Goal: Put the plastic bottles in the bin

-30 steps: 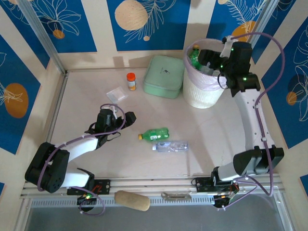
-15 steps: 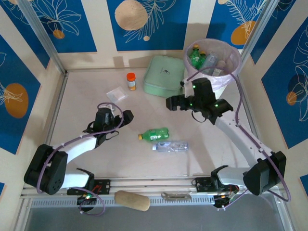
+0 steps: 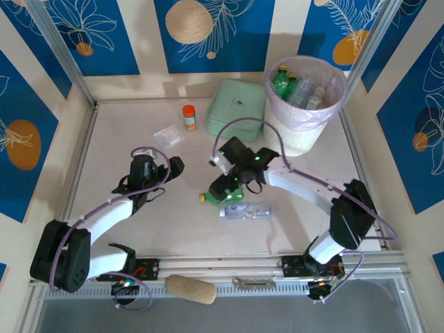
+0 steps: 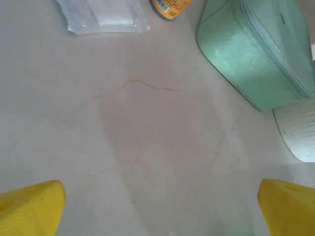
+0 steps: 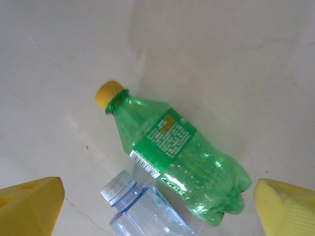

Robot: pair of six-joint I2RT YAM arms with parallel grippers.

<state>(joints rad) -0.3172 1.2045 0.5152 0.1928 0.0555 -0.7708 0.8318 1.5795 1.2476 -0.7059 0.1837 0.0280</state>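
Note:
Two plastic bottles lie on the table. One is a green bottle with a yellow cap, the other a clear bottle just in front of it. My right gripper hovers open above the green bottle, one yellow finger on each side of it, touching nothing. The bin, white with a pink liner, stands at the back right and holds several bottles. My left gripper is open over bare table at the left.
A mint green lidded box sits left of the bin. An orange-capped jar and a small flat clear bag lie at the back left. Tall walls edge the table at the back and sides.
My right arm swung from over the bin down and left to above the green bottle, its jaws spreading wider. My left gripper shifted slightly left.

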